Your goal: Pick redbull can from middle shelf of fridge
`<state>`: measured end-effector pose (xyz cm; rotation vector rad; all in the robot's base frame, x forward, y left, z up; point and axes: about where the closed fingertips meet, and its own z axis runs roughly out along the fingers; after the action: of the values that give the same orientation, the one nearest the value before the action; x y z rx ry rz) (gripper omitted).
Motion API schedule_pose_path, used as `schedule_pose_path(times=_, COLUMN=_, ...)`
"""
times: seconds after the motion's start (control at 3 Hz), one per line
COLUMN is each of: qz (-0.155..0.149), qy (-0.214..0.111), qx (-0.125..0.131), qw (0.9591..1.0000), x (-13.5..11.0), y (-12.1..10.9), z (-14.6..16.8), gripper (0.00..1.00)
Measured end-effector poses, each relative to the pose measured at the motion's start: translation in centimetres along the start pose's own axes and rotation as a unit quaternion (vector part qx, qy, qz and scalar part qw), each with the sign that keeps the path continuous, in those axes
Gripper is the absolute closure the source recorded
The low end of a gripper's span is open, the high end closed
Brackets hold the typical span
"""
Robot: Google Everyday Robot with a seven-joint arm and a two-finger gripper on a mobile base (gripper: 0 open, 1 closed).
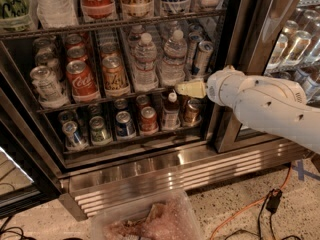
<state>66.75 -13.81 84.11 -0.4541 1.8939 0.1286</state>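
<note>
The redbull can (202,58), slim and blue-and-silver, stands tilted at the right end of the middle shelf (100,100) of the fridge (150,166), behind and right of the water bottles (146,59). My gripper (186,89), cream-coloured on a white arm coming from the right, is at the front edge of the middle shelf. It sits just below and slightly left of the redbull can and is apart from it.
Red cola cans (80,79) and an orange can (114,74) fill the left of the middle shelf. Short mixed cans (148,119) sit on the rack below. The door post (250,39) stands right of the can. A plastic tub (150,221) and an orange cable (240,211) lie on the floor.
</note>
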Motion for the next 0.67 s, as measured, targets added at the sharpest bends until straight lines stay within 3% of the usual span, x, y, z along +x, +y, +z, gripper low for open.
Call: schedule_pose_path(times=0.67, qz=0.002, qy=-0.014, qx=-0.003, qw=0.9999, x=-0.52, y=0.37, z=0.62, gripper=0.0)
